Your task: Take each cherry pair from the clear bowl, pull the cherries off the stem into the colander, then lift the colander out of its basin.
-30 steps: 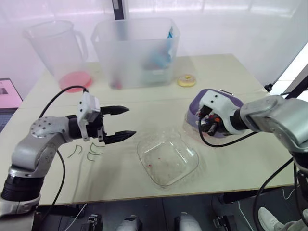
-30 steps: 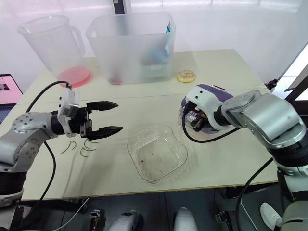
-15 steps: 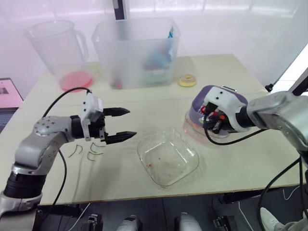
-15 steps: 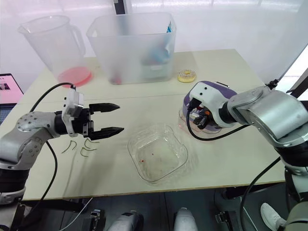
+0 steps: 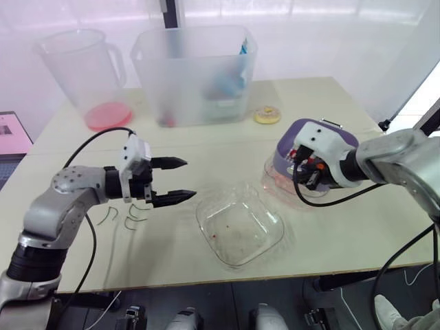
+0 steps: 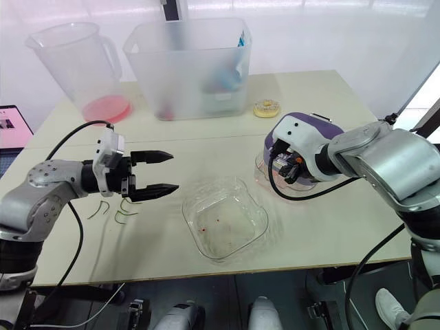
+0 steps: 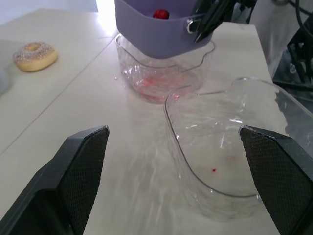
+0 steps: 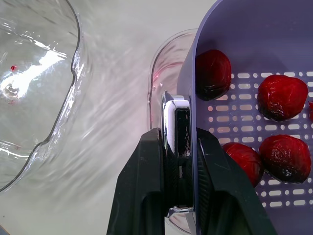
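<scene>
My right gripper (image 8: 178, 147) is shut on the metal handle at the rim of the purple colander (image 5: 342, 135), which it holds raised and tilted over the clear basin (image 7: 156, 83). Several dark red cherries (image 8: 212, 73) lie inside the colander. The clear bowl (image 5: 239, 223) sits on the table in front of me with only small red specks in it. My left gripper (image 5: 189, 179) hovers open just left of the bowl, with nothing between its fingers. Bare green stems (image 5: 130, 218) lie on the table under my left wrist.
At the back stand a large clear bin (image 5: 194, 72) and a clear pitcher (image 5: 81, 65), with pink at its bottom. A doughnut (image 5: 266, 115) lies behind the colander. A laptop (image 5: 10, 134) is at the far left edge.
My right gripper has risen and moved a little to the right, lifting the colander higher over its basin. My left gripper has barely moved and stays open.
</scene>
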`<action>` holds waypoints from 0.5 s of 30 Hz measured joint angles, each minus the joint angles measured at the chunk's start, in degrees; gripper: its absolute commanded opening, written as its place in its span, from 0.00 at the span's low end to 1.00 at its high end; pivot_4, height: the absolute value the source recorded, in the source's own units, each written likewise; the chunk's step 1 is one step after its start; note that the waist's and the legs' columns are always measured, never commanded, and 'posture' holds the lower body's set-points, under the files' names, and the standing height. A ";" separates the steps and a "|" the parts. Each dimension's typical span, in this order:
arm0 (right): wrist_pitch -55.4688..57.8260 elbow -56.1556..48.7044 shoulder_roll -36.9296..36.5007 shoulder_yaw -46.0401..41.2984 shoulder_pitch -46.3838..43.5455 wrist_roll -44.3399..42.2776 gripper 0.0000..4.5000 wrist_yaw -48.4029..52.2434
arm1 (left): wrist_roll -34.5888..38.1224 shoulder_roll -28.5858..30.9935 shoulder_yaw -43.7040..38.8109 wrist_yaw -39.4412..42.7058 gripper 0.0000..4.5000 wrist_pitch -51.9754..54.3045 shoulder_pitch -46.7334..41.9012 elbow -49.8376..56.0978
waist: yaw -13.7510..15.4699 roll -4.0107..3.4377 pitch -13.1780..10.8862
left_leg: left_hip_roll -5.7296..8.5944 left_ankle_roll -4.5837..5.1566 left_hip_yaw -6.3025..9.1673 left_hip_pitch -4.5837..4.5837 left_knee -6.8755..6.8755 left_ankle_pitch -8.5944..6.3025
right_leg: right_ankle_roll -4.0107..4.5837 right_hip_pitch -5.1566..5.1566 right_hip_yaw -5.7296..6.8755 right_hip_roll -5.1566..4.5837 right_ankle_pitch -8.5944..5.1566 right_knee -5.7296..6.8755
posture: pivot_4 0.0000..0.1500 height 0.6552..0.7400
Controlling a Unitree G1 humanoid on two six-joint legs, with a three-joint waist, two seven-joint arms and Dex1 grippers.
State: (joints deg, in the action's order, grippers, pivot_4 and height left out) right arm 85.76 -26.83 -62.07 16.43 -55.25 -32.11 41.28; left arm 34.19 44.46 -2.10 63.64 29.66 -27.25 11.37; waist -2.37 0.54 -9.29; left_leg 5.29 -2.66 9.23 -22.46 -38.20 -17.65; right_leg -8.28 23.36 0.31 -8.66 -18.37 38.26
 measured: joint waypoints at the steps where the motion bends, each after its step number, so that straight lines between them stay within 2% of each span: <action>1: -0.01 -0.18 0.00 0.00 -0.02 0.04 0.05 -0.01 | -0.12 -0.12 0.38 0.01 1.00 -0.01 -0.04 -0.40 | 0.00 0.00 0.00 | 0.00 0.00 0.00 0.00 0.00 0.00 | 0.00 0.00 0.00 0.00 0.00 0.00 | 1.00 1.00; 15: -0.07 -0.82 -0.70 0.72 -0.94 0.98 0.05 -0.22 | -0.83 -2.34 0.70 -0.14 1.00 -0.20 -1.05 -1.20 | 0.00 0.00 0.00 | 0.00 0.00 0.00 0.00 -0.01 0.00 | 0.00 0.00 0.00 0.00 0.00 0.01 | 1.00 1.00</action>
State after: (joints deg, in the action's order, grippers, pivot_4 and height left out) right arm 85.69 -27.64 -62.76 17.15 -56.19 -31.14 41.06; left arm 33.36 42.11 -1.40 63.49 29.46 -28.29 10.17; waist -2.37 0.54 -9.29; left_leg 5.29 -2.66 9.23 -22.46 -38.20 -17.65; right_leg -8.28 23.36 0.31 -8.66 -18.37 38.27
